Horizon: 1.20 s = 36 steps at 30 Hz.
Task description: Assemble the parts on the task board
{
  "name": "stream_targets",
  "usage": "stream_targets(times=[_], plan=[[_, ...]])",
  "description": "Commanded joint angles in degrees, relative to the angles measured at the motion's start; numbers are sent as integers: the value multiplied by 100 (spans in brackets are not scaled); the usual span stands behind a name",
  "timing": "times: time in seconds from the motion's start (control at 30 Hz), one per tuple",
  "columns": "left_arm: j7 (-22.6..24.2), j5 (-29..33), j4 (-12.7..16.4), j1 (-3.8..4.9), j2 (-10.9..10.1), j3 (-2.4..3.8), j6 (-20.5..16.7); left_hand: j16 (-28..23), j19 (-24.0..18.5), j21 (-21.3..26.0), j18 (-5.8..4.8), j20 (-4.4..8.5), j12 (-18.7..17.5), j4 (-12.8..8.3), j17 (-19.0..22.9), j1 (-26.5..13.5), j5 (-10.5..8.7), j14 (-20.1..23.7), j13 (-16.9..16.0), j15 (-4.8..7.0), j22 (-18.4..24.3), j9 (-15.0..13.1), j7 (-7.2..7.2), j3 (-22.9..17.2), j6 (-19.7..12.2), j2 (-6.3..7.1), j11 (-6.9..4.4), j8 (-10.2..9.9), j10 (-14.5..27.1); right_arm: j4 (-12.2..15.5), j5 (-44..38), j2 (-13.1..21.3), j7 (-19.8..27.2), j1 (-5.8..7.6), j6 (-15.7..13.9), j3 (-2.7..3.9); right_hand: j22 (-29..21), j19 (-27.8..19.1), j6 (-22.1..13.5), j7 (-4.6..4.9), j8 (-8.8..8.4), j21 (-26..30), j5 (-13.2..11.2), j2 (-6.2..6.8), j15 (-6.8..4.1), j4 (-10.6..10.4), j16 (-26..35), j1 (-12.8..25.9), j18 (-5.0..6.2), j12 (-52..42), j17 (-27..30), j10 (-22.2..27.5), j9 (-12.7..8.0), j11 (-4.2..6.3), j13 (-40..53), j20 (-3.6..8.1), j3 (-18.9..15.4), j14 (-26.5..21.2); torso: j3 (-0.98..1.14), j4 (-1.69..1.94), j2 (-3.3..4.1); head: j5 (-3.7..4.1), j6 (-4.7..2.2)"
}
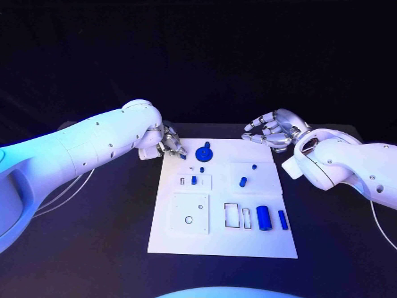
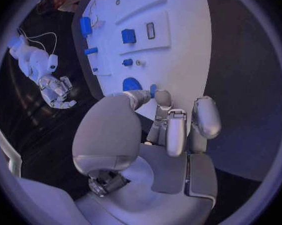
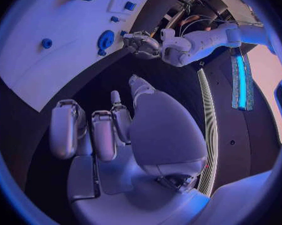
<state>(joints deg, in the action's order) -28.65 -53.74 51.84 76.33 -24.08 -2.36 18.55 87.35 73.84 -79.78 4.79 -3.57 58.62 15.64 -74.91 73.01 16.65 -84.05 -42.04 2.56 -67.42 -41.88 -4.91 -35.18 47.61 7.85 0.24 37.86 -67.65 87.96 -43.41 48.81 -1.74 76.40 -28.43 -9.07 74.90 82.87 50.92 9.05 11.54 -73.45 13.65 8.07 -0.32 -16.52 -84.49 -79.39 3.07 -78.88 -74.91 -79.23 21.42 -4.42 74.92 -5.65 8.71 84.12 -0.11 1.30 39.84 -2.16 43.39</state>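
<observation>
the task board [image 1: 224,242] lies flat in the middle of the black table [image 1: 91,236], its long sides running away from the robot. the left hand [image 1: 169,144] is at the board's far left corner, fingers bent down toward the board edge; in the left wrist view the fingertips [image 2: 161,98] sit right beside a round blue disc part [image 2: 132,83] near that corner, but whether they touch or pinch it cannot be told. the right hand [image 1: 272,131] hovers just past the board's far right corner, over the bare table, fingers loosely curled and apart with nothing in them, as the right wrist view also shows [image 3: 116,130]. on the board, the blue disc with a small knob [image 1: 205,152] stands near the far edge, a small blue peg [image 1: 243,182] sits right of centre, a tiny blue piece [image 1: 194,180] rests in a left-centre recess, and a blue cylinder [image 1: 263,218] and a slimmer blue bar [image 1: 283,220] lie side by side near the right edge toward the near end.
</observation>
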Motion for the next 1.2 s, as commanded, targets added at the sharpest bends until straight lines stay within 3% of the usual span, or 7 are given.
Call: stream_targets(times=[0.03,0.47,0.73,0.93,1.2], plan=[[41,333,225,4,-138,5,-218,31,66,-35,16,15,69,-822,-991,-124,24,-417,-51,52,-41,-547,48,-920,32,38,-13,61,-86,3,-53,9,13,0,91,1,176,23,-49,-9,30,38,26,17,-3,6,20,40,87,5,-290,1,9,30,436,17,29,281,3,12,-11,-6,5],[-86,653,1689,22,-980,-1,-734,107,302,-198,-47,94,261,-1266,-1163,-614,207,-489,-258,138,-359,-664,134,-1628,222,300,-103,200,-410,10,-53,63,-11,0,98,0,172,24,-50,-10,34,44,36,12,-4,6,26,41,88,11,-281,5,10,31,430,19,35,279,18,57,-65,-44,41],[-127,335,2335,-11,-1290,-18,-1011,135,415,-275,-80,128,328,-1366,-1225,-750,447,-511,-347,172,-512,-679,170,-1739,308,375,-138,224,-537,11,-47,74,-10,-1,108,0,174,26,-50,-10,35,42,42,9,-4,5,24,43,87,7,-287,2,10,31,432,19,36,281,15,59,-68,-66,56],[-172,-80,2578,-88,-1386,-42,-1141,142,442,-294,-88,135,357,-1385,-1242,-773,500,-517,-389,179,-551,-682,178,-1752,327,387,-146,228,-572,6,-43,74,-2,-3,112,-1,174,26,-50,-10,35,42,42,9,-4,5,24,43,87,7,-287,2,10,31,432,19,36,281,16,70,-72,-90,54],[-197,-347,2708,-197,-1416,-91,-1244,155,484,-322,-101,144,392,-1419,-1269,-795,567,-525,-437,188,-609,-684,190,-1770,358,409,-159,235,-620,-4,-39,67,5,-7,120,-1,167,23,-51,-10,36,51,49,8,-5,4,29,45,89,8,-278,3,10,31,431,19,37,279,13,52,-56,-117,59]])
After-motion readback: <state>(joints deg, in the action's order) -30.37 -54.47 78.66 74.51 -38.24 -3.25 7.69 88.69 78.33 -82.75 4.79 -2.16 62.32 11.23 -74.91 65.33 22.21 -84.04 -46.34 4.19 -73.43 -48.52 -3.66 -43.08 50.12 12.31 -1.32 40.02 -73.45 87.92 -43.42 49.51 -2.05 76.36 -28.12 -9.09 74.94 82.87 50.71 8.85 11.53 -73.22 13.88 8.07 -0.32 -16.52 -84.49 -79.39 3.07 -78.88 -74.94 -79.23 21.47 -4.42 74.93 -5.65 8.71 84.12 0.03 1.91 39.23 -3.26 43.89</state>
